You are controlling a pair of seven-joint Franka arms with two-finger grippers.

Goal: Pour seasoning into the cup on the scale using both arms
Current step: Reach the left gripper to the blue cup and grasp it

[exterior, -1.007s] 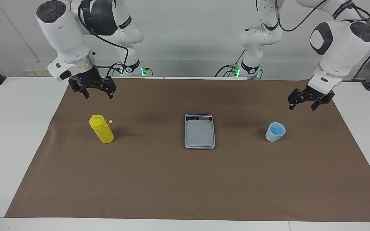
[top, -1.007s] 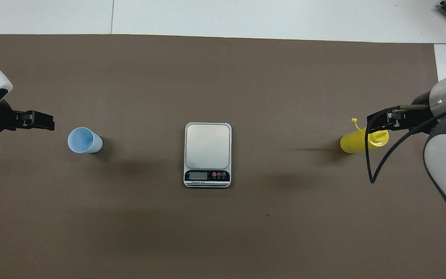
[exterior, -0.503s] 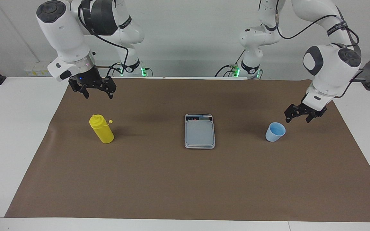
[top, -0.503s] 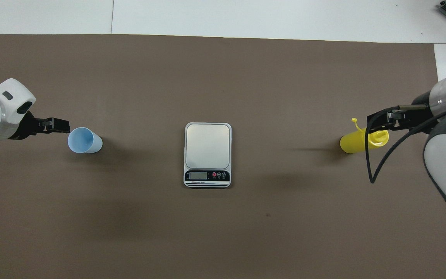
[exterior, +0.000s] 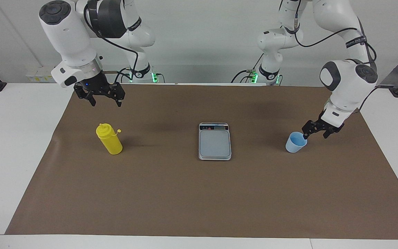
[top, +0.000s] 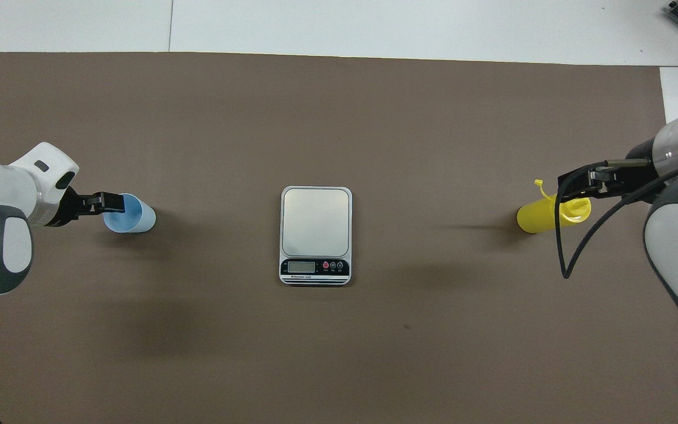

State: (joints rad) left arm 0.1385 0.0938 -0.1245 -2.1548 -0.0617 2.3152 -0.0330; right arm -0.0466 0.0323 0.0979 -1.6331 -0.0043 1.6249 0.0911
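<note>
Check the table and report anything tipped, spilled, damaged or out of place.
Nothing stands out. The yellow plastic squeeze bottle and light blue tapered cup stand upright on the brown mat; the flat silver-grey kitchen scale sits square between them. No spills show.

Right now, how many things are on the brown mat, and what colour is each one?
Yellow: 1, the bottle
Light blue: 1, the cup
Silver-grey: 1, the scale
Total: 3
</note>
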